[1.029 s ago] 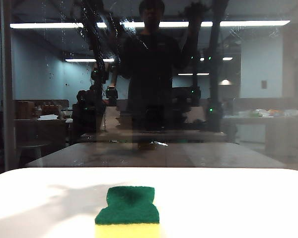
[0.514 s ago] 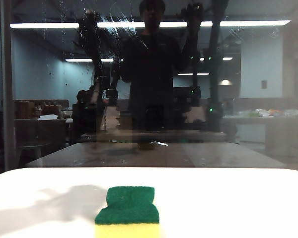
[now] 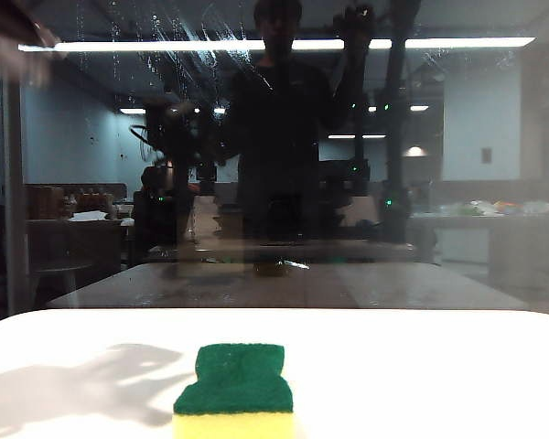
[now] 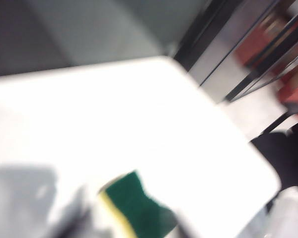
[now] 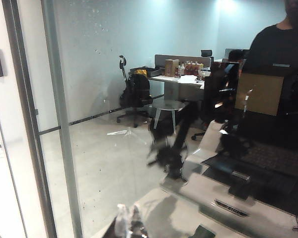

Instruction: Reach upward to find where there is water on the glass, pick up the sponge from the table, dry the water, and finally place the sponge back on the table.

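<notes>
The sponge [image 3: 234, 391] lies untouched on the table [image 3: 421, 366]; the left gripper is opening and holds nothing, the right gripper is shut on nothing

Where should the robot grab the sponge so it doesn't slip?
Probably at the narrow waist of the sponge, coming straight down with one pincer finger on each pinched-in side. It lies flat on the table, green side up, with open space around it.

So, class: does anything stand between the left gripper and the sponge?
Nothing visible does. The sponge lies alone on the table; the blurred left wrist view shows it just ahead of the left gripper, only bare tabletop around it. The right gripper faces the glass.
</notes>
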Available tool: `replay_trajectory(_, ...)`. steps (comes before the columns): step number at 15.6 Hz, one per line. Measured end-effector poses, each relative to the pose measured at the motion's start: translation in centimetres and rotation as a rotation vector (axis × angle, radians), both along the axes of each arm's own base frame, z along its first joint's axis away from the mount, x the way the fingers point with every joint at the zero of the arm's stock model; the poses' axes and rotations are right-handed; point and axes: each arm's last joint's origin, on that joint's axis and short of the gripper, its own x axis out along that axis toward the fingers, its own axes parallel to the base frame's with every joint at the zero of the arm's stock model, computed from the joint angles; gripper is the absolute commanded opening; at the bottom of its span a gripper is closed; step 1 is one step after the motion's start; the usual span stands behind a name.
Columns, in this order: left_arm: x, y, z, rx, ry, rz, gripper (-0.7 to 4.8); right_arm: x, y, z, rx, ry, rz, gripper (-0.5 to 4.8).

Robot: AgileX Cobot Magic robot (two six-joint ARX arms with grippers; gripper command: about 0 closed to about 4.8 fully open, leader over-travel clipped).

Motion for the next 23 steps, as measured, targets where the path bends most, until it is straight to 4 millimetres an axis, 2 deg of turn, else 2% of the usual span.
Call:
replay_trajectory(1, 0.3, -0.4, -0.5, 0.026, 0.02, 0.003, 2.84, 0.0, 0.0, 0.0, 0.0, 0.001, 0.0, -0.01)
replay_trajectory(3, 1.5, -2.5, -1.9, 0.089, 0.087, -0.041, 4.24, 0.0, 0.0, 0.0, 0.0, 0.0, 0.002, -0.01)
replay_trajectory(4, 1.9, -3.2, -2.7, 0.119, 0.119, -0.048, 4.71, 0.0, 0.0, 0.0, 0.0, 0.001, 0.001, -0.01)
replay_trajectory(5, 2.8, -4.9, -3.9, 0.149, 0.143, -0.099, 4.71, 0.0, 0.0, 0.0, 0.0, 0.001, 0.0, -0.01)
replay_trajectory(7, 3.9, -6.8, -6.1, 0.209, 0.208, -0.127, 4.72, 0.0, 0.0, 0.0, 0.0, 0.001, 0.0, -0.01)
replay_trajectory(9, 5.2, -8.1, -8.2, 0.219, 0.27, -0.126, 4.72, 0.0, 0.0, 0.0, 0.0, 0.006, 0.003, -0.01)
replay_trajectory(11, 6.1, -8.5, -9.8, 0.201, 0.354, -0.092, 4.72, 0.0, 0.0, -0.1, 0.0, 0.006, 0.0, -0.01)
replay_trajectory(17, 7.0, -9.4, -12.5, 0.155, 0.486, -0.121, 4.79, 0.0, 0.0, -0.1, 0.0, 0.007, 0.001, -0.01)
replay_trajectory(21, 6.0, -10.8, -12.7, 0.166, 0.494, -0.189, 4.79, 0.0, 0.0, -0.1, 0.0, 0.007, 0.001, -0.01)
replay_trajectory(23, 5.6, -11.9, -13.5, 0.192, 0.524, -0.214, 4.79, 0.0, 0.0, -0.1, 0.0, 0.007, 0.001, -0.01)
